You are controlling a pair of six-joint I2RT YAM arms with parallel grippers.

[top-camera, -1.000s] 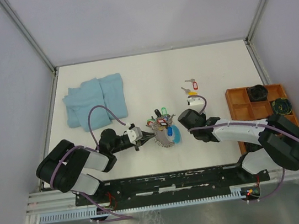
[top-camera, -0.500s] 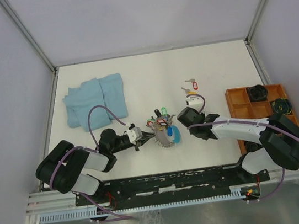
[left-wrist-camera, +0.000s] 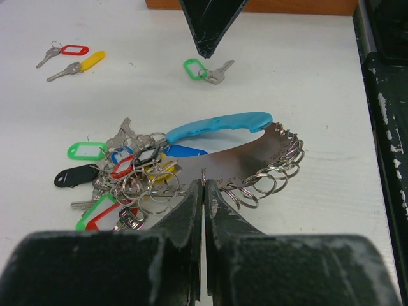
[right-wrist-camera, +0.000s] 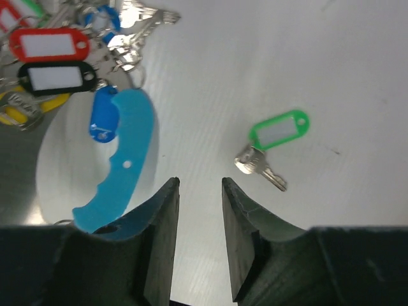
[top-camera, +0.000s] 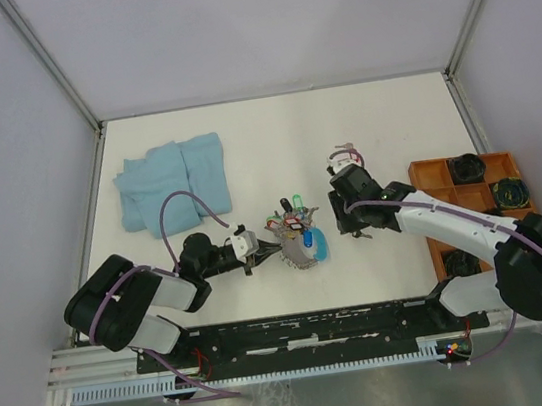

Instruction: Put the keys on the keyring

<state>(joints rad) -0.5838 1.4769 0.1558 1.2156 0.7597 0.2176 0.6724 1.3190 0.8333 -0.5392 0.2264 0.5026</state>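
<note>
The left claw (left-wrist-camera: pixel 204 186) is squeezing shut on the near edge of the keyring (left-wrist-camera: pixel 245 153) — a shiny plate with a blue handle and lots of little rings. The right claw (right-wrist-camera: pixel 199 191) is hanging over the table (right-wrist-camera: pixel 306 44) with its fingers apart, holding nothing. A green-tagged key (right-wrist-camera: pixel 278 131) is lying loose just beside it — a red-tagged key (left-wrist-camera: pixel 64 51) and a yellow-tagged key (left-wrist-camera: pixel 86 62) are lying farther away
</note>
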